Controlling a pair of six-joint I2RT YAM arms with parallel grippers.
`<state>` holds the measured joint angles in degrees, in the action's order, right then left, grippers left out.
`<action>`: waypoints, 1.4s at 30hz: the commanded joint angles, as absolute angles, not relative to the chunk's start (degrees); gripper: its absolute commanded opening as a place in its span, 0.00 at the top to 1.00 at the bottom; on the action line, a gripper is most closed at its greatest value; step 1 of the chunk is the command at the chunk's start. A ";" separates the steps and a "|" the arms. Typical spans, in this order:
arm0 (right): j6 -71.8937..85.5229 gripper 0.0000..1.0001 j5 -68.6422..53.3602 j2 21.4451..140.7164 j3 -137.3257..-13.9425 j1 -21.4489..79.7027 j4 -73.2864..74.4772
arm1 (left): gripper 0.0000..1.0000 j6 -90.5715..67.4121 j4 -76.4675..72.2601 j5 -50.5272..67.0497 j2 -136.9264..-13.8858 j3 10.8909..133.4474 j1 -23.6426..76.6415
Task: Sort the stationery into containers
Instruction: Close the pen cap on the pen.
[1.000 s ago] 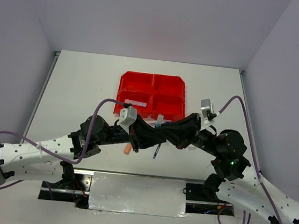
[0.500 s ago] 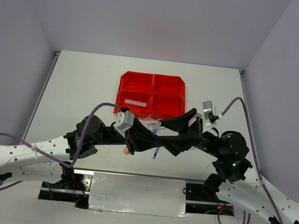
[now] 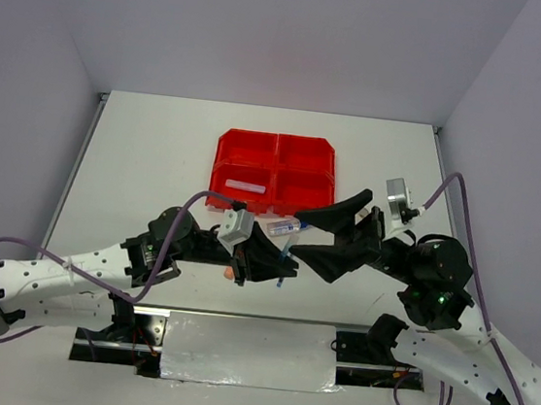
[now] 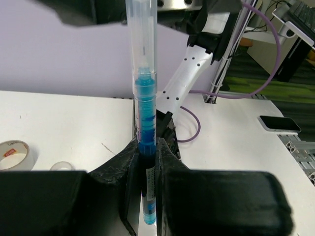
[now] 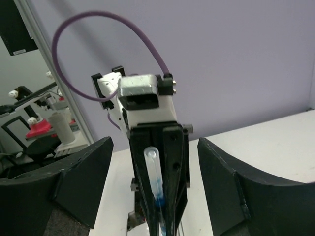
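Note:
My left gripper (image 3: pixel 271 250) (image 4: pixel 147 147) is shut on a blue pen (image 3: pixel 285 226) (image 4: pixel 146 98) with a clear cap, which sticks out past its fingertips toward the right arm. My right gripper (image 3: pixel 324 234) (image 5: pixel 153 145) stands open just beyond the pen's cap, apart from it, one finger on each side. The red containers (image 3: pixel 276 151) lie behind both grippers. A white item (image 3: pixel 244 186) rests in the near-left bin. An orange item lies on the table under the left gripper.
Two clear tape rolls (image 4: pixel 15 153) (image 4: pixel 61 166) lie on the white table at the left of the left wrist view. The right arm (image 4: pixel 189 73) and its purple cable (image 4: pixel 197 130) stand straight ahead of the left gripper.
My right gripper has opened beside the pen. The left gripper keeps the pen and has swung it slightly toward the right.

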<state>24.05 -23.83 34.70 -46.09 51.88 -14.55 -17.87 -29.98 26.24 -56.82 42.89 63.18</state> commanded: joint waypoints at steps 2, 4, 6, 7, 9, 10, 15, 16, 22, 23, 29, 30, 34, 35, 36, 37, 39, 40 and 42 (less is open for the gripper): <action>22.67 0.28 -25.31 35.51 -48.43 52.29 -14.67 | 1.00 -15.91 -31.73 27.86 -57.57 45.88 63.28; 22.41 0.35 -25.75 35.51 -48.08 52.38 -15.11 | 1.00 -15.82 -31.29 27.60 -57.83 45.88 63.28; 22.50 0.39 -26.28 35.51 -47.55 52.29 -15.82 | 1.00 -16.08 -31.03 26.81 -57.92 46.05 63.28; 22.33 0.40 -26.19 35.68 -47.46 52.29 -15.65 | 1.00 -16.17 -31.03 26.72 -57.83 46.14 63.28; 22.24 0.47 -26.02 35.95 -47.20 52.29 -15.73 | 1.00 -16.17 -31.03 26.89 -57.92 46.41 63.28; 22.24 0.49 -26.02 36.03 -47.02 52.38 -15.82 | 1.00 -16.26 -30.76 26.81 -58.01 46.49 63.28; 21.80 0.60 -25.75 36.47 -46.76 52.29 -15.56 | 1.00 -16.52 -30.76 26.72 -58.01 46.84 63.28; 21.80 0.61 -25.84 36.47 -46.67 52.38 -15.56 | 1.00 -16.61 -30.76 26.63 -57.92 46.76 63.28; 21.80 1.00 -26.28 36.21 -45.53 52.29 -16.00 | 1.00 -17.05 -30.06 25.84 -58.27 47.72 63.28; 21.62 1.00 -26.54 36.12 -45.01 52.29 -16.08 | 1.00 -17.14 -29.80 25.58 -58.27 47.90 63.28; 19.69 1.00 -26.10 35.42 -41.66 52.29 -16.53 | 1.00 -18.81 -29.80 27.33 -58.97 50.62 61.97; 19.51 1.00 -26.10 35.51 -41.40 52.29 -15.83 | 1.00 -19.07 -29.79 28.12 -59.06 51.06 61.61; 17.76 1.00 -26.98 35.95 -39.30 52.29 -14.85 | 1.00 -20.47 -30.23 32.42 -59.33 53.61 58.89; 16.80 1.00 -27.42 35.77 -38.68 52.29 -14.77 | 1.00 -21.00 -30.41 33.21 -59.41 53.96 58.28; 16.18 1.00 -27.60 35.68 -38.06 52.38 -14.85 | 1.00 -22.14 -30.93 34.18 -59.50 54.66 56.97; 15.74 1.00 -27.60 35.42 -36.75 52.30 -14.85 | 1.00 -22.93 -31.46 36.36 -59.59 54.93 56.34; 14.77 1.00 -27.07 34.98 -35.34 52.29 -15.03 | 1.00 -25.12 -32.95 38.05 -59.94 55.28 54.42; 14.77 1.00 -27.07 34.98 -34.20 52.38 -15.20 | 1.00 -25.66 -34.26 38.58 -59.94 55.28 53.97; 14.94 1.00 -27.51 35.51 -32.79 52.29 -15.47 | 1.00 -26.19 -35.41 39.63 -59.50 55.20 53.09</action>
<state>17.04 -21.82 34.09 -37.54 51.81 -24.47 -21.71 -20.27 38.83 -61.14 49.32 55.27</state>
